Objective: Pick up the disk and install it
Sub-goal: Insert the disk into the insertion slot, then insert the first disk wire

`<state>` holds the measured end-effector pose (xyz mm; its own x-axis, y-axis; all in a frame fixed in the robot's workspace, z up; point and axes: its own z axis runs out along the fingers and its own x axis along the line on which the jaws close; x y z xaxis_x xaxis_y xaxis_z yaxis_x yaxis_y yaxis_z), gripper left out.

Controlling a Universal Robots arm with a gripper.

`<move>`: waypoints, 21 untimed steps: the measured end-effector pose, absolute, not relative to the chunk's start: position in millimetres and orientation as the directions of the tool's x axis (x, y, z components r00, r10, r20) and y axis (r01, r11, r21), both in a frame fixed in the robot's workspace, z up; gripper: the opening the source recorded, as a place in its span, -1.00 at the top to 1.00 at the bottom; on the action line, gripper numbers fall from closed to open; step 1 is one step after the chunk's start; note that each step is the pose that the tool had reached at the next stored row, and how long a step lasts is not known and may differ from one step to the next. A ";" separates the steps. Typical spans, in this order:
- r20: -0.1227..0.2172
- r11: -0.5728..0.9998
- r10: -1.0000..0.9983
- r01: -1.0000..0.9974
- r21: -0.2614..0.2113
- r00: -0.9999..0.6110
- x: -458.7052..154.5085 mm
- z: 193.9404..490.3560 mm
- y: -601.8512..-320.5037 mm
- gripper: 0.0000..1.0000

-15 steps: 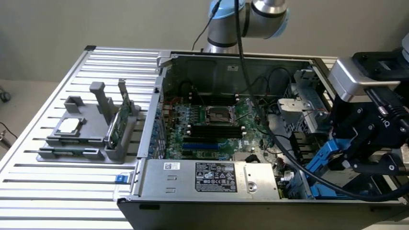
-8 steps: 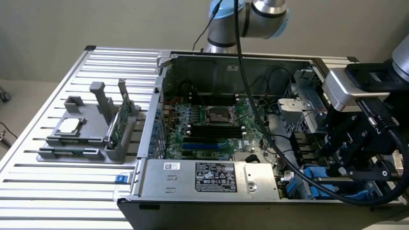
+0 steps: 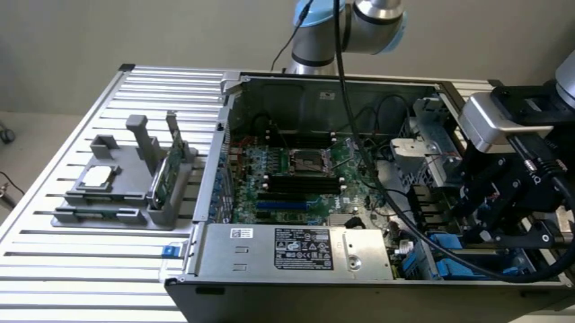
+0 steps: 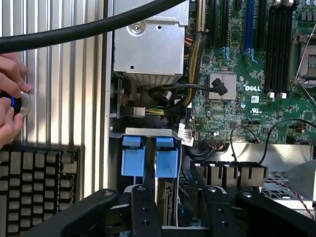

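Nearest in the exterior view, a silver box-shaped power supply with a black label (image 3: 292, 250) lies along the near side of the open dark computer case (image 3: 359, 303). The case is set on the ribbed metal tabletop (image 3: 54, 269).

At the case's near corner, on the exterior view's right, the black two-fingered tool (image 3: 492, 227) is held low over the drive bay. Patches of blue plastic from the disk (image 3: 454, 245) can be made out there. Its silver-grey body is largely hidden by the tool.

More is given by the wrist view. The tool (image 4: 177, 197) is seen with its fingers standing apart, moderately wide, and nothing is clamped between them. Just beyond the fingertips, the disk (image 4: 167, 157) is shown by its two blue carrier tabs, seated in the bay beside the power supply. A thick black cable (image 4: 98, 25) crosses in front of the tabletop. A person's hands (image 4: 10, 76) are placed on a small round knob with a blue glow (image 4: 19, 103), next to a black keyboard.

Farther back, a green motherboard (image 3: 297, 175) fills the case floor. On the exterior view's left, well apart from the case, a grey plastic fixture (image 3: 117, 208) carries a small square silver chip (image 3: 97, 176) and an upright thin green circuit card (image 3: 166, 175). Farthest, the grey-and-blue robot arm (image 3: 359, 27) rises behind the case.
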<state>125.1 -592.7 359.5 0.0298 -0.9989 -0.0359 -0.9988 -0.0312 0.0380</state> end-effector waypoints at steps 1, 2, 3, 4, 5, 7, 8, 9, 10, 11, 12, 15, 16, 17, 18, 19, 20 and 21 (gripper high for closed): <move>-0.036 -0.032 -0.999 -0.999 0.038 0.030 125.7 359.5 -592.0 0.22; -0.036 -0.033 -0.999 -0.999 0.038 0.031 126.3 359.5 -591.5 0.22; -0.036 -0.034 -0.999 -0.999 0.038 0.032 126.8 359.4 -591.2 0.36; -0.036 -0.034 -0.999 -0.999 0.038 0.033 127.1 359.4 -591.1 0.36; -0.036 -0.035 -0.999 -0.999 0.038 0.034 128.0 359.5 -591.1 0.50; -0.036 -0.037 -0.999 -0.999 0.038 0.035 130.8 359.6 -591.0 0.50; -0.036 -0.037 -0.999 -0.999 0.038 0.036 131.6 359.7 -590.9 0.50; -0.036 -0.038 -0.999 -0.999 0.038 0.037 131.7 359.9 -591.0 0.50; -0.036 -0.038 -0.999 -0.999 0.038 0.037 131.7 359.8 -591.0 0.50; -0.036 -0.038 -0.999 -0.999 0.038 0.037 131.7 359.8 -591.0 0.50; -0.037 -0.038 -0.999 -0.999 0.038 0.037 131.7 359.8 -591.0 0.50; -0.037 -0.038 -0.999 -0.999 0.038 0.037 131.7 359.8 -591.0 0.50; -0.037 -0.038 -0.999 -0.999 0.038 0.037 131.7 359.8 -591.0 0.50; -0.037 -0.038 -0.999 -0.999 0.038 0.037 131.8 359.8 -591.0 0.50; -0.037 -0.038 -0.999 -0.999 0.038 0.037 131.7 359.8 -591.0 0.50; -0.037 -0.038 -0.999 -0.999 0.038 0.037 131.7 359.8 -591.0 0.50; -0.037 -0.038 -0.999 -0.999 0.038 0.037 131.7 359.8 -591.0 0.50; -0.037 -0.038 -0.999 -0.999 0.038 0.037 131.7 359.8 -591.0 0.50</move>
